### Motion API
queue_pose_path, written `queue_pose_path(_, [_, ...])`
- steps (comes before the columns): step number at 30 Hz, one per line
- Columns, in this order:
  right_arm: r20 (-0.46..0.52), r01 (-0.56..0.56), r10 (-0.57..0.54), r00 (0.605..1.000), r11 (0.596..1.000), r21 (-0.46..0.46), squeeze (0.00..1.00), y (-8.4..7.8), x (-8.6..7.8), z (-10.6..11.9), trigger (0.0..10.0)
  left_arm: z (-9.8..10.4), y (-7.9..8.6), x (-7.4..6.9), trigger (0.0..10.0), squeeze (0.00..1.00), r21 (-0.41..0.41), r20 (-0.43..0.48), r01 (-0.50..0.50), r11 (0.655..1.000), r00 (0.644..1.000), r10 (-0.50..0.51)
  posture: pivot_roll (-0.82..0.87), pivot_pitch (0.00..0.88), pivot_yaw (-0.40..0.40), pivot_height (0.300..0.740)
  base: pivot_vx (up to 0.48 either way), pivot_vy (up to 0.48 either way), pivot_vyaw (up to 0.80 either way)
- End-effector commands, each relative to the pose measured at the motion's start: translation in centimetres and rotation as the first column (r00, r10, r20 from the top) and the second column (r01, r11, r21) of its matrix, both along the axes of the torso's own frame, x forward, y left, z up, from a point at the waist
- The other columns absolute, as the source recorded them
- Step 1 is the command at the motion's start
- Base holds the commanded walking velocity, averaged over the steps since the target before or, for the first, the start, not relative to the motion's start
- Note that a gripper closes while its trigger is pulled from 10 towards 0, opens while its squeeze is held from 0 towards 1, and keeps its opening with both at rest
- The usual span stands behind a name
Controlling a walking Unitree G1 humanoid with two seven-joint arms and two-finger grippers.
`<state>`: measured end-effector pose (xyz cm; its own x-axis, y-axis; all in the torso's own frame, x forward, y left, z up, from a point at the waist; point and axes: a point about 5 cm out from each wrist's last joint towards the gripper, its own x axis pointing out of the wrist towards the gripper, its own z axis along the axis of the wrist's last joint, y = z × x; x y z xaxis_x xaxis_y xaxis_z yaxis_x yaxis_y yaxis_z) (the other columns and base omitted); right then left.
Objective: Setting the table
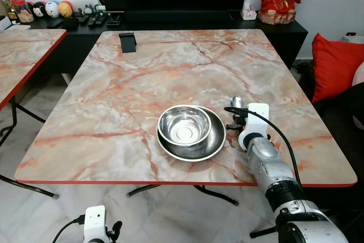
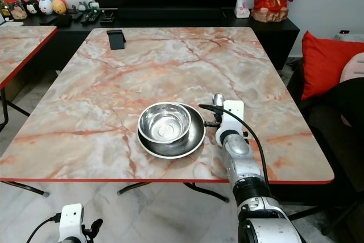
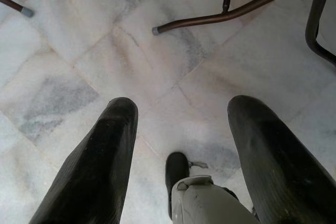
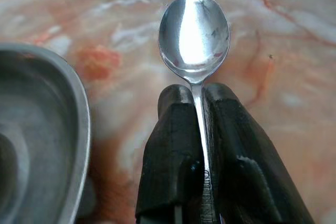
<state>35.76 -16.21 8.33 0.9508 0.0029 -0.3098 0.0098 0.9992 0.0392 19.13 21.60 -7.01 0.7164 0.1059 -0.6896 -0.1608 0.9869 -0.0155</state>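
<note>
Left eye view: marble table before a black sideboard.

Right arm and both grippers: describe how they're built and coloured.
The right arm is silver metal in rounded, ribbed segments, ending in a white boxy wrist block with a black cable looping along it. The right gripper has two long matte-black fingers. The left gripper has the same black fingers, on a white wrist block.

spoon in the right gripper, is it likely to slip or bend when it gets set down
The shiny steel spoon looks rigid, so bending seems unlikely. Its polished thin handle is pinched between the right gripper fingers, so it might pivot or slide. On the marble table it would probably lie flat.
</note>
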Motion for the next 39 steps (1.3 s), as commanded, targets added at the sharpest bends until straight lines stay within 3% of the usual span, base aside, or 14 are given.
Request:
queue_pose_path(1, [-0.015,0.004,-0.004,1.000,1.000,0.003,0.00,0.2,-0.3,-0.6,10.0,-0.3,0.4,-0.6,10.0,0.00,-0.002,-0.031,-0.013,1.000,0.999,0.013,-0.06,0.000,0.012,0.719,0.000,0.000,0.00])
queue_pose_path(24, [-0.046,-0.006,0.006,0.999,1.000,0.003,0.00,0.6,-1.5,-2.4,10.0,-0.4,0.3,-0.8,10.0,0.00,-0.006,-0.038,-0.016,1.000,0.999,0.016,-0.06,0.000,0.008,0.719,0.000,0.000,0.00])
queue_pose_path(25, [-0.045,-0.008,0.008,0.999,1.000,0.006,0.45,0.7,-1.5,-2.4,10.0,-0.4,0.3,-0.8,10.0,0.00,-0.006,-0.039,-0.016,1.000,0.999,0.016,-0.06,0.000,0.008,0.719,0.000,0.000,0.00])
queue_pose_path(26, [-0.043,-0.011,0.011,0.999,1.000,0.011,0.96,0.8,-1.5,-2.4,10.0,-0.4,0.3,-0.8,10.0,0.00,-0.006,-0.039,-0.016,1.000,0.999,0.016,-0.06,0.000,0.008,0.719,0.000,0.000,0.00])
queue_pose_path(27, [-0.041,-0.011,0.012,0.999,1.000,0.012,1.00,0.8,-1.5,-2.4,10.0,-0.4,0.4,-0.8,10.0,0.00,-0.005,-0.040,-0.016,1.000,0.999,0.016,-0.06,0.000,0.008,0.719,0.000,0.000,0.00])
queue_pose_path(39, [-0.036,-0.008,0.009,0.999,1.000,0.009,1.00,0.8,-1.5,-2.3,10.0,-0.4,0.3,-0.7,10.0,0.00,-0.006,-0.041,-0.013,1.000,0.999,0.012,-0.06,0.000,0.008,0.719,0.000,0.000,0.00])
